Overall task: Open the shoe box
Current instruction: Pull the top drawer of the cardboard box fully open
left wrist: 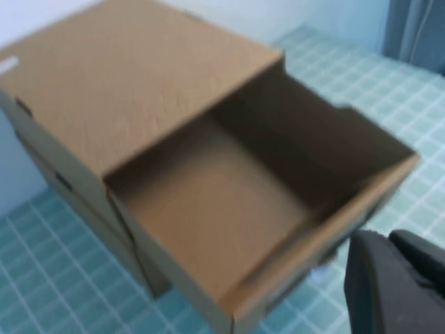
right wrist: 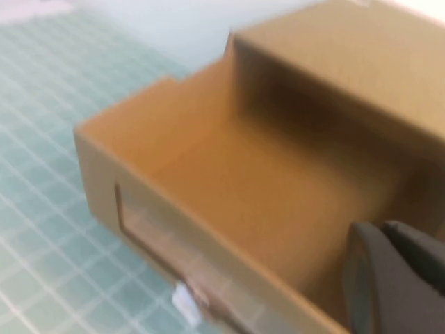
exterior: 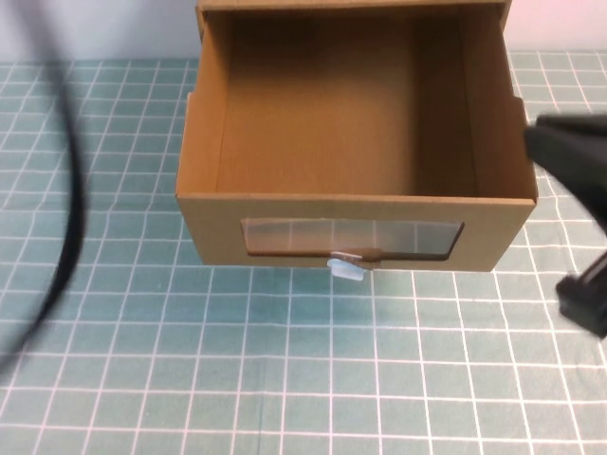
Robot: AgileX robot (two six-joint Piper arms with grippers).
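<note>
The brown cardboard shoe box is a drawer type. Its drawer is pulled out toward me and shows an empty inside. The front wall has a clear window with a small white pull tab under it. My right gripper hovers at the drawer's right wall, and its fingers are shut with nothing between them. In the left wrist view the sleeve lies behind the open drawer. My left gripper is off the drawer's front corner, shut and holding nothing.
The box stands on a teal mat with a white grid. A dark blurred cable crosses the left side of the high view. A dark part of the right arm sits at the right edge. A pale wall lies behind the box.
</note>
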